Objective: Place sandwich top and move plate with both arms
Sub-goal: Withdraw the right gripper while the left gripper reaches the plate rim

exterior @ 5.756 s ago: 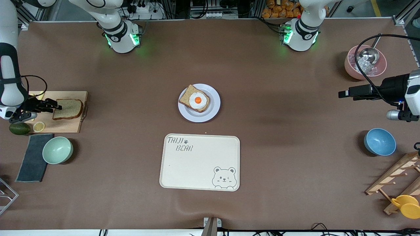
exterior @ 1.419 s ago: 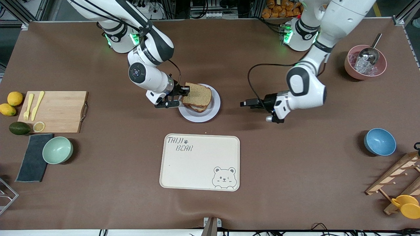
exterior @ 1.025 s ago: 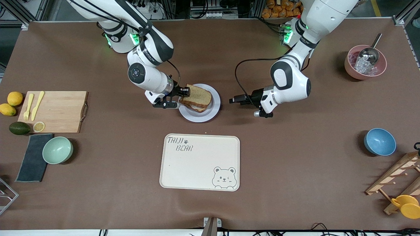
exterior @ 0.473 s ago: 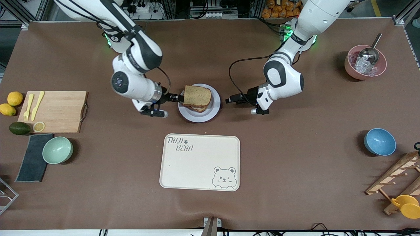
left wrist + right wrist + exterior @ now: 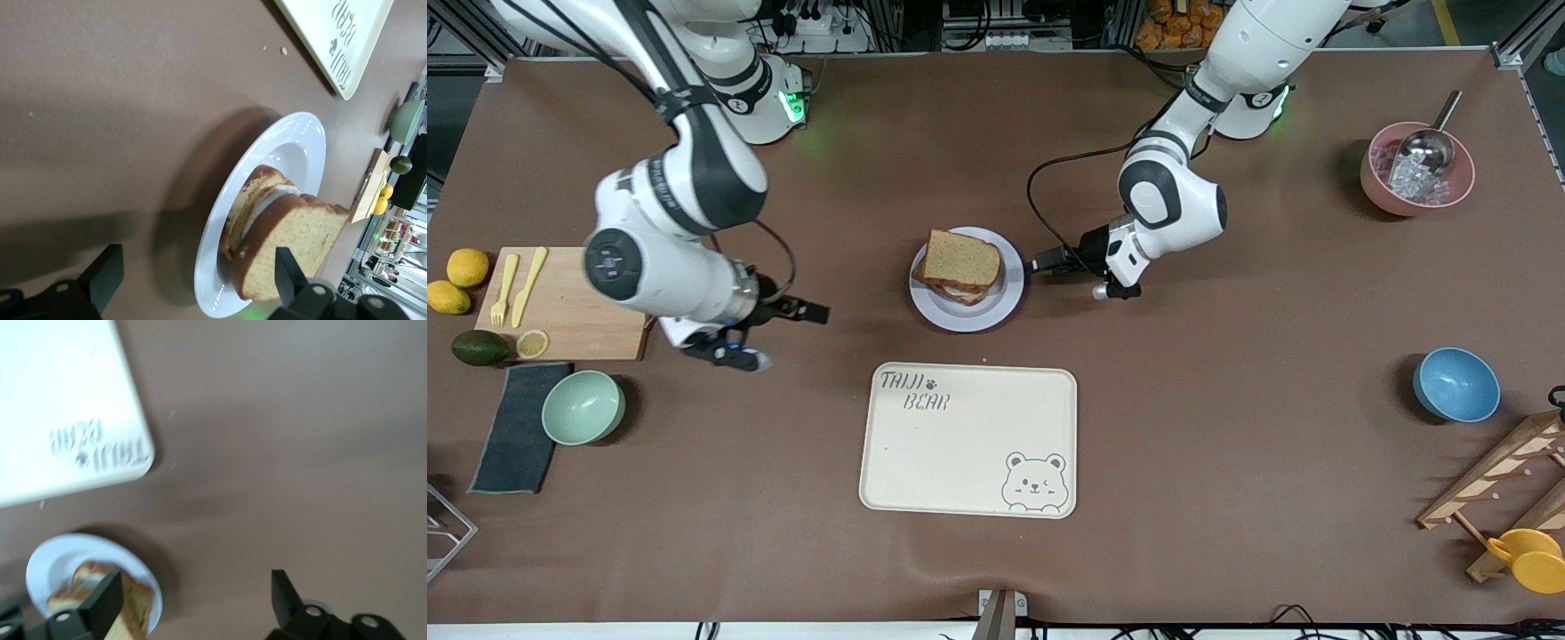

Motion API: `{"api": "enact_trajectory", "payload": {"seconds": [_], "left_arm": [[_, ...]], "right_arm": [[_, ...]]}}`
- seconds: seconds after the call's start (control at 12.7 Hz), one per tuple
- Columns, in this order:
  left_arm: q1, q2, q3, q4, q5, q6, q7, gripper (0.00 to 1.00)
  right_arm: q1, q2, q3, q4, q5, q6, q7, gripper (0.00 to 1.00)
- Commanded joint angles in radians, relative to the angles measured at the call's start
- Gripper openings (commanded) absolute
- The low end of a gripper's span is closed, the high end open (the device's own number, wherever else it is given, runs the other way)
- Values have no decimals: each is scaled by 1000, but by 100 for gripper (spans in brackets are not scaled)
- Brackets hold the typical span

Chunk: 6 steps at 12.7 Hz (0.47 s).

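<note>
On the plate [image 5: 1009, 298], which sits at the middle of the table, the sandwich top [image 5: 960, 259] lies flat over the egg-bearing slice, its crust edges turned and shifted from those of the slice below. No finger touches the bread.

The left gripper [image 5: 1040, 264] is low at the plate's rim on the side toward the left arm's end of the table, just beside the rim. Its wrist view shows the two fingers [image 5: 107, 275] spread wide with the plate [image 5: 293, 143] and the stacked bread [image 5: 293, 237] straight ahead between them; whether a fingertip touches the rim cannot be told. It holds nothing.

The right gripper [image 5: 811, 312] is well apart from the plate, over bare table toward the right arm's end, between the plate and the wooden cutting board [image 5: 591, 302]. Its fingers [image 5: 107, 603] stand apart and empty; the wrist view looks down on the plate [image 5: 47, 563] with the sandwich and on a corner of the cream bear-printed tray [image 5: 60, 407].

That tray [image 5: 969, 440] lies nearer to the front camera than the plate, close to it but not touching. A mint bowl [image 5: 583, 406] sits nearer to the camera than the cutting board, well apart from the plate
</note>
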State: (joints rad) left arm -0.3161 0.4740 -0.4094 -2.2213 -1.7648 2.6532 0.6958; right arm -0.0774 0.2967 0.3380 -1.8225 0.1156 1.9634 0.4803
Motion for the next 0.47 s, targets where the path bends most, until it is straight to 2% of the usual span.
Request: {"api": "enact_trajectory", "payload": {"seconds": [0.0,0.39], "left_arm": [[-15,29,1,29,-80,25,69,100],[-53,67,1,72,-238,49,191,100]], "right_arm": [[-1,-5,-91,34,-59,-23,-98,100],[21,-60,-316,89,-53,-96,-475,100]]}}
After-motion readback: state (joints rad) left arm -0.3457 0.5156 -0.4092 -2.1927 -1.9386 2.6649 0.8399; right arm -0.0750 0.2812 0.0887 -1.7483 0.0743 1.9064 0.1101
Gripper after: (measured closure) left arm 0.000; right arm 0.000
